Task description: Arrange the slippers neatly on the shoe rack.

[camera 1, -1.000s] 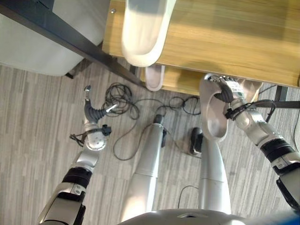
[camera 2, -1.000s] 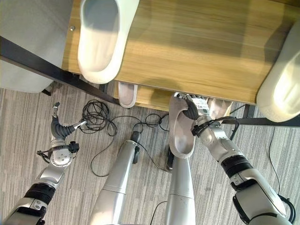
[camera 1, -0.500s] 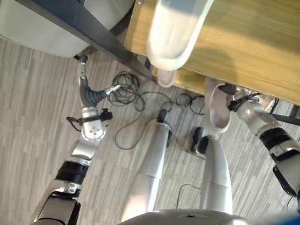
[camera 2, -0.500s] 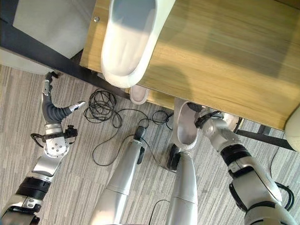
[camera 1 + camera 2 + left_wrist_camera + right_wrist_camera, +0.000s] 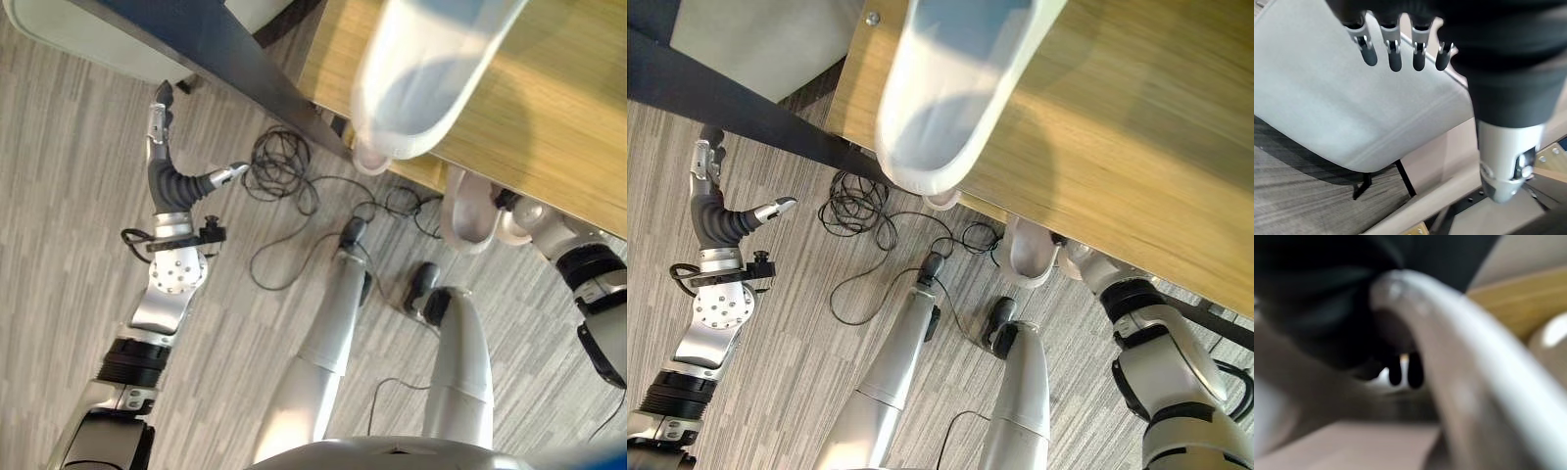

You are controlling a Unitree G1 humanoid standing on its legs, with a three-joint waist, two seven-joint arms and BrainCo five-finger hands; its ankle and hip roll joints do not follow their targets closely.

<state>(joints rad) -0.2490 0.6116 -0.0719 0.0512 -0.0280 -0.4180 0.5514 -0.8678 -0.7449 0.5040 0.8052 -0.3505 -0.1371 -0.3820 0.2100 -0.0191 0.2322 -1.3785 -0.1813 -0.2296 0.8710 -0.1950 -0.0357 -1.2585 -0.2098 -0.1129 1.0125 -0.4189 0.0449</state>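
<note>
A pale grey slipper (image 5: 431, 78) lies on the wooden top shelf of the shoe rack (image 5: 558, 117). A second pale slipper (image 5: 468, 213) pokes heel-first from under that shelf. My right hand (image 5: 1327, 303) reaches in under the shelf with it, and the slipper's rim (image 5: 1474, 382) runs close past the hand's dark fingertips (image 5: 1405, 373). The heel of a third slipper (image 5: 940, 201) peeks out on the lower level. Off to the left, over the floor, my left hand (image 5: 162, 171) is open with fingers straight and holds nothing.
The rack's dark frame bar (image 5: 225, 49) runs diagonally at the upper left. A light grey padded seat (image 5: 1352, 98) stands behind it. The rack sits on grey wood-pattern flooring (image 5: 69, 245).
The camera has shifted. My right hand has carried its slipper from in front of the rack in under the top shelf. My left hand has risen a little, still open.
</note>
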